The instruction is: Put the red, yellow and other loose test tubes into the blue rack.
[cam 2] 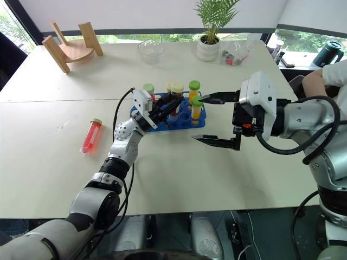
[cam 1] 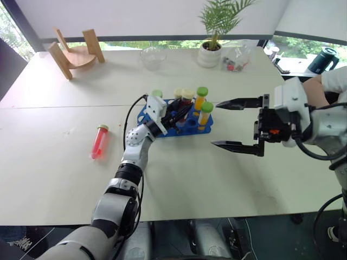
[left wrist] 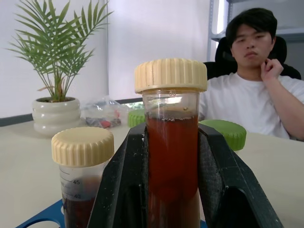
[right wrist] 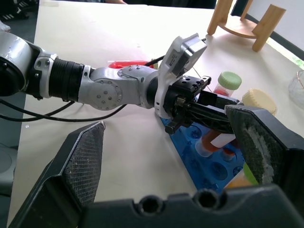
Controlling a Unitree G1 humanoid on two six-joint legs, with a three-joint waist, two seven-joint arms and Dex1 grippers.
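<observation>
Now: left gripper holds dark tube over rack, right gripper wide open

Head views: your left gripper (cam 1: 174, 112) is clamped on the clear plastic tube of dark brown-red liquid with a cream cap (cam 1: 187, 100), right at the bright blue rectangular plastic rack (cam 1: 190, 123). Whether the tube's bottom sits in a hole, you cannot tell. You have tubes already standing in the rack: two yellow-liquid tubes with green caps (cam 1: 205, 115), another green-capped one and a cream-capped one. Your clear tube of red liquid with a green cap (cam 1: 99, 141) lies flat on the white table (cam 1: 54, 173), well apart from the rack, on your left. Your right gripper (cam 1: 234, 123) hangs beside the rack on your right, jaws spread wide, holding nothing.

Left wrist view: both black fingers (left wrist: 118, 185) press the sides of the dark tube, upright, cream cap on top. A second cream-capped tube (left wrist: 81, 175) stands just beside it. A person in a white shirt (left wrist: 256, 95) sits across the table.

Right wrist view: your fingers stand far apart, empty; the left gripper sits over the rack beyond them.
</observation>
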